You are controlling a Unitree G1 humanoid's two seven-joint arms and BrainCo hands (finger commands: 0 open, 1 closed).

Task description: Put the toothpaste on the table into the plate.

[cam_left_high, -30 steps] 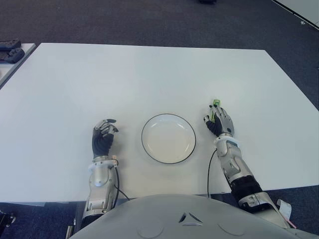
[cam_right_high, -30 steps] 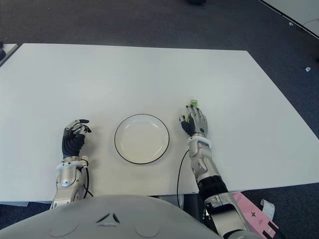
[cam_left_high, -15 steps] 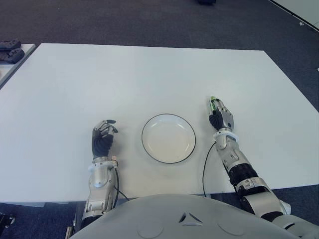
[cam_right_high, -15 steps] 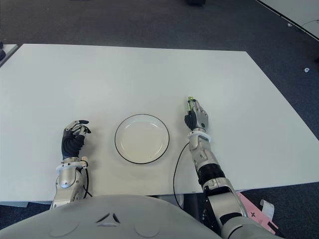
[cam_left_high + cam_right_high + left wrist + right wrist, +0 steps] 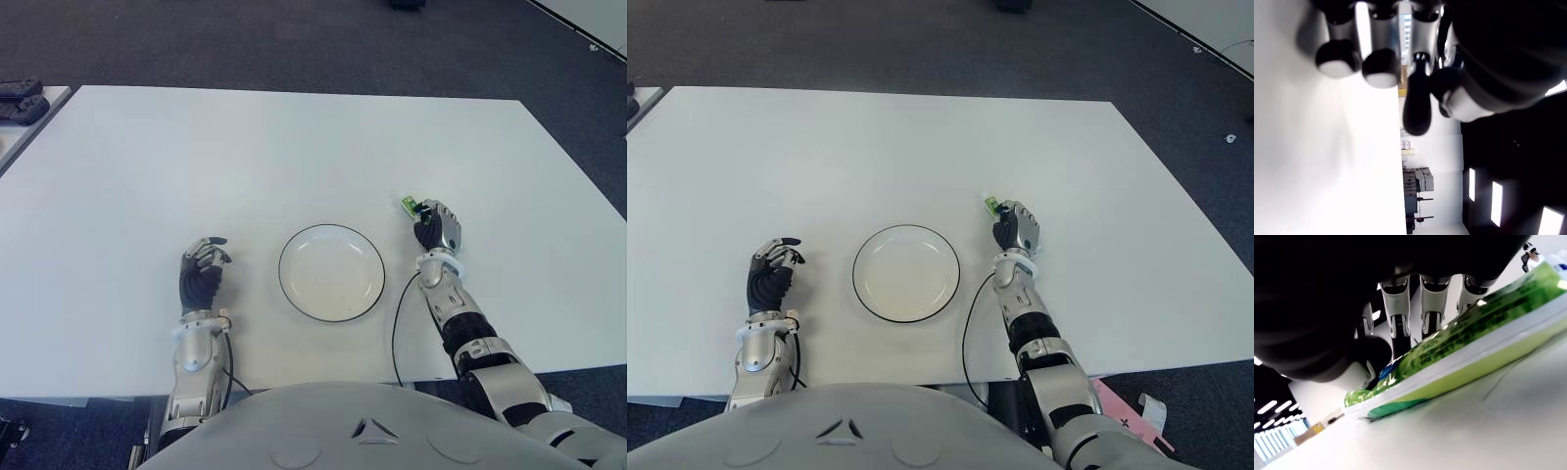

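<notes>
Green toothpaste (image 5: 409, 205) just right of the plate (image 5: 331, 272) and a little beyond its far rim, gripped by the right hand (image 5: 435, 224). Fingers (image 5: 1431, 308) curled down over the top of the tube in the right wrist view, thumb tucked in against its side, pinching it; lower edge of the tube low over the white tabletop (image 5: 245, 157), contact or a small gap not clear. Only the tube's end visible past the knuckles in the eye views, pointing left and away, past the plate's far rim. White plate with a thin dark rim, nothing in it, near the front edge of the tabletop, between the two hands. Left hand (image 5: 201, 273) left of the plate, well apart from it, fingers (image 5: 1378, 73) loosely curled toward the palm with nothing between them. Right forearm running back from the plate's right side toward the front edge of the tabletop.
</notes>
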